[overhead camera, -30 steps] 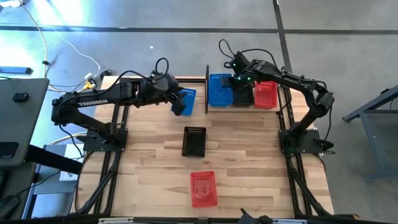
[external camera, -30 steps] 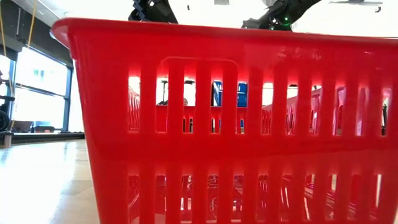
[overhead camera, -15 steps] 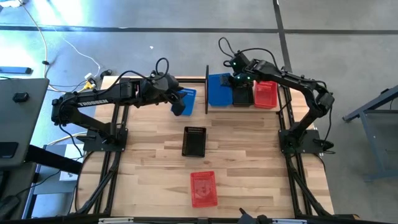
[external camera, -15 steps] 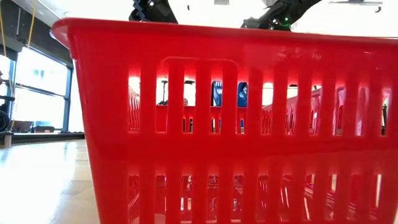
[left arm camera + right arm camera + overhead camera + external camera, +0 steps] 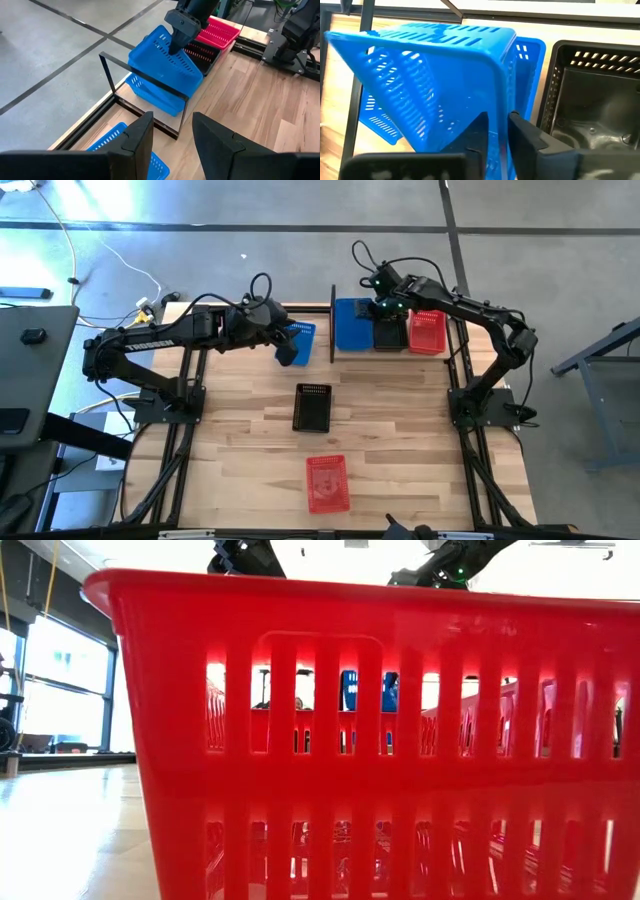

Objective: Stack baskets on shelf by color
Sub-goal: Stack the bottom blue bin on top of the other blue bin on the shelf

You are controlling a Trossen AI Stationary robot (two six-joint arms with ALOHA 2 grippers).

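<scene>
Blue basket [image 5: 165, 65] sits tilted on the shelf's [image 5: 142, 80] blue stack; our right gripper [image 5: 496, 131] probably pinches its wall. Next we level and seat it. Left gripper [image 5: 172, 132], partly open, waits over the tabletop [image 5: 400, 440].

No other readable text, label or number shows anywhere; the left arm's [image 5: 150, 340] white lettering reads TROSSEN.
</scene>
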